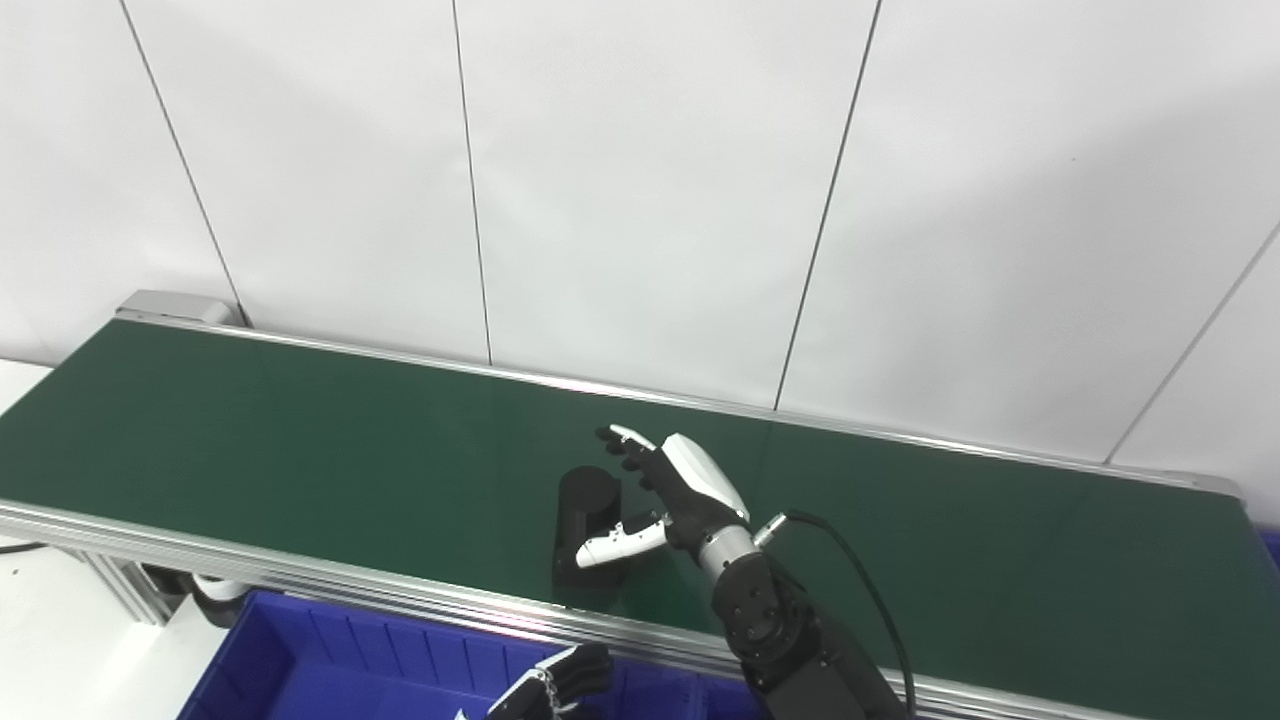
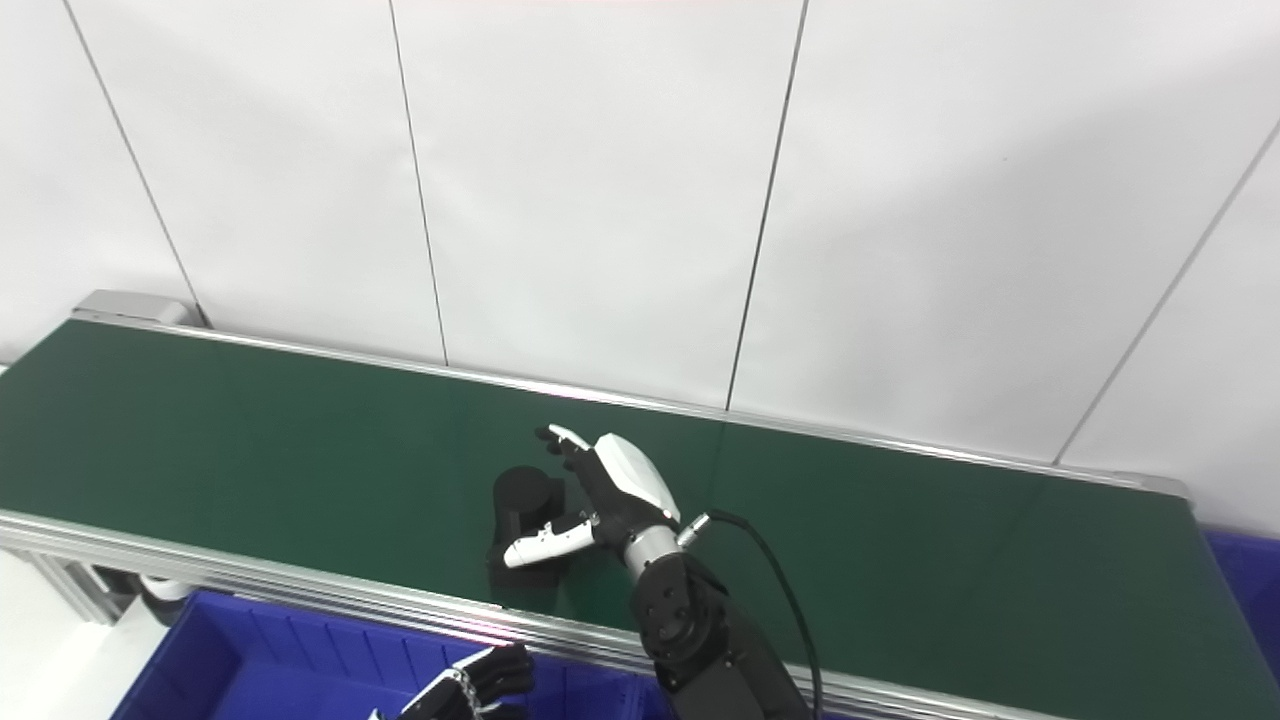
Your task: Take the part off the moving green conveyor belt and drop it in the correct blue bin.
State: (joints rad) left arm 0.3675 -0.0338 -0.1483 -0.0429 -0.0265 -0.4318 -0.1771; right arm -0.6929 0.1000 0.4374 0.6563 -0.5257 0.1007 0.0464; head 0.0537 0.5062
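Observation:
A black cylindrical part (image 1: 586, 520) stands upright on the green conveyor belt (image 1: 300, 440), near its front edge. My right hand (image 1: 670, 490) is open right beside the part's right side, fingers spread behind it and thumb in front of it, not closed on it. The part also shows in the right eye view (image 2: 523, 520) with the right hand (image 2: 610, 490) next to it. My left hand (image 1: 545, 690) is low at the picture's bottom edge over a blue bin (image 1: 330, 660); its white back and curled fingers show.
The belt has aluminium rails front (image 1: 250, 570) and back. A white panelled wall stands close behind it. Another blue bin edge (image 2: 1245, 570) shows at the far right. A black cable (image 1: 860, 580) loops from my right wrist.

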